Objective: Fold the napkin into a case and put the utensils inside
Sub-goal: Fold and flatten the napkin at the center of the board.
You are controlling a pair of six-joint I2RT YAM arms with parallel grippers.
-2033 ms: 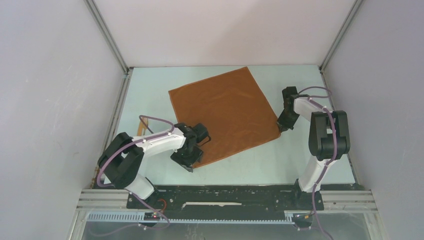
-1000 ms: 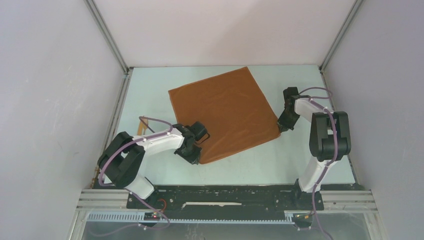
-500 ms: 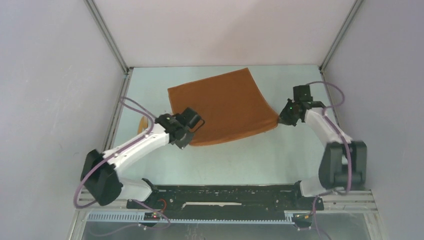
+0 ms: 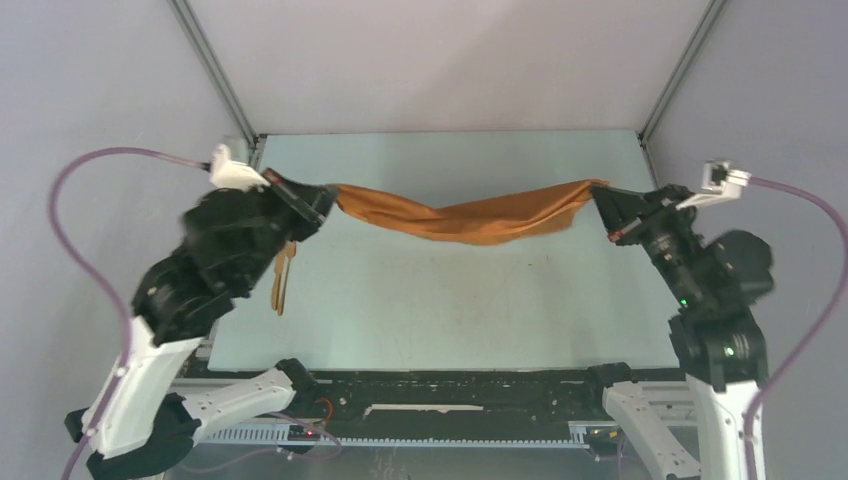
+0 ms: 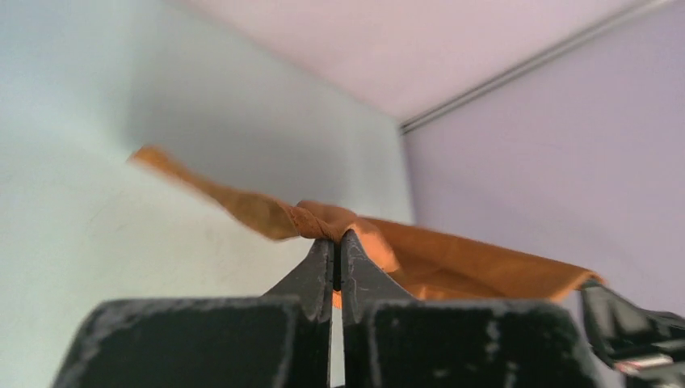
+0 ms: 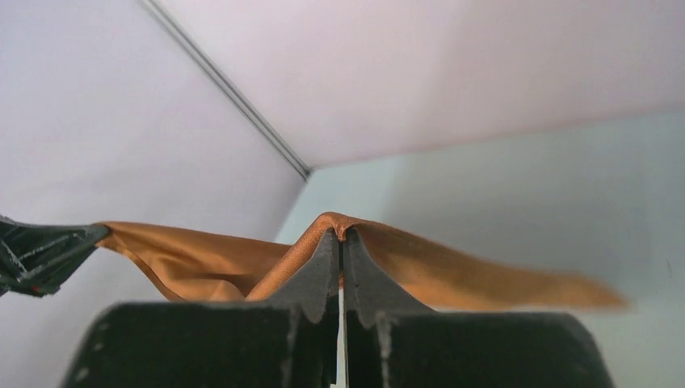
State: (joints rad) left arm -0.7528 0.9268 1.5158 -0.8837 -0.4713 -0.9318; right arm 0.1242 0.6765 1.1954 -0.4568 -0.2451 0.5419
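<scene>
**Pale table, plain walls, and a rust-orange napkin strung between my two arms**

Matte lilac-grey walls close off three sides, with silvery slotted metal posts running into the far corners. The table is a smooth, pale mint sheet. Over it the napkin hangs as a gathered, twisted band of soft cloth rather than a flat square. It stretches from my left arm to my right arm and sags in loose folds towards the middle. Whether its lowest fold brushes the table I cannot tell.

My left jaws are pinched tight on one end of the napkin. In the left wrist view the two black, grainy, wedge-shaped fingers meet with only a hairline between them. The cloth bunches into a small knot right at their tips.

My right jaws are clamped the same way on the opposite end. In the right wrist view the napkin peaks over the tips like a little tent and falls away in smooth drapes to either side.

The utensils, slim light-brown wooden pieces, lie on the table near its left edge. They are partly hidden under my left arm and apart from the cloth. Thin lilac cables loop out from both wrists.
</scene>
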